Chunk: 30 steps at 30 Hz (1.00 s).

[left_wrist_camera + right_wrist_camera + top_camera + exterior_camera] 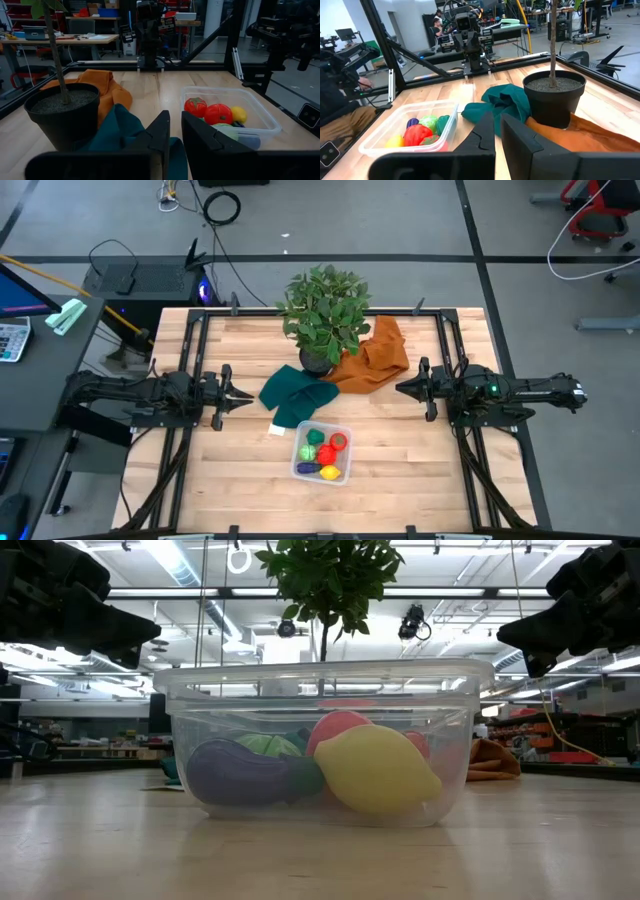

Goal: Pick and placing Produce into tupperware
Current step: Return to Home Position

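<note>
left gripper [243, 395] and right gripper [402, 387] hang empty, fingers almost together. the clear shallow plastic tupperware [297, 455] sits filled, below and between them. withdraw each one high, without touching its rim.

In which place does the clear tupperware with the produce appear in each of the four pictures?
High view: the tupperware lies below the middle, next to the green cloth.
Low view: tupperware fills the middle.
Left wrist view: tupperware beside the cloth, away from the potted plant.
Right wrist view: tupperware, likewise.
Shared landmark: the potted plant, seen in all four.
</note>
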Motion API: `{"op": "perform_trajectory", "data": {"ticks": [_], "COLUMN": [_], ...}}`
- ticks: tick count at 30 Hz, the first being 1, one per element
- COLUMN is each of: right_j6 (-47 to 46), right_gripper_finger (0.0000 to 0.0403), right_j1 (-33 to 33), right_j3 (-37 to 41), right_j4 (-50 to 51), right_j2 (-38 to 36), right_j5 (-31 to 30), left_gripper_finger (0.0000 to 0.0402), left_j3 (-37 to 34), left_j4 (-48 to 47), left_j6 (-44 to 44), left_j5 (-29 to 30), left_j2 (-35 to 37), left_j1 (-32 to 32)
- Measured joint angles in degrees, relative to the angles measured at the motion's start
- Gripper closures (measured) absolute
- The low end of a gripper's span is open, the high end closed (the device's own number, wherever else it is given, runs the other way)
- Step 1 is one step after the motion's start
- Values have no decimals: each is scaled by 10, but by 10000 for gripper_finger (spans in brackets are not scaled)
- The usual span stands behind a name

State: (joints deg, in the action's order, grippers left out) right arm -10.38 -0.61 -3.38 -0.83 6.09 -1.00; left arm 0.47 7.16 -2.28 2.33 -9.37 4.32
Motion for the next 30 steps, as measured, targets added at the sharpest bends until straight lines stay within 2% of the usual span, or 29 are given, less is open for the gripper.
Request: {"op": "perform_trajectory", "data": {"ticks": [30], "right_j6": [0], "right_gripper_finger": [403], "right_j1": [0], "right_j3": [0], "right_j4": [0], "right_j2": [0], "right_j5": [0], "left_gripper_finger": [338], "left_j3": [0], "left_j4": [0], "left_j6": [0], "left_j5": [0], "left_j2": [0], "left_j1": [0]}}
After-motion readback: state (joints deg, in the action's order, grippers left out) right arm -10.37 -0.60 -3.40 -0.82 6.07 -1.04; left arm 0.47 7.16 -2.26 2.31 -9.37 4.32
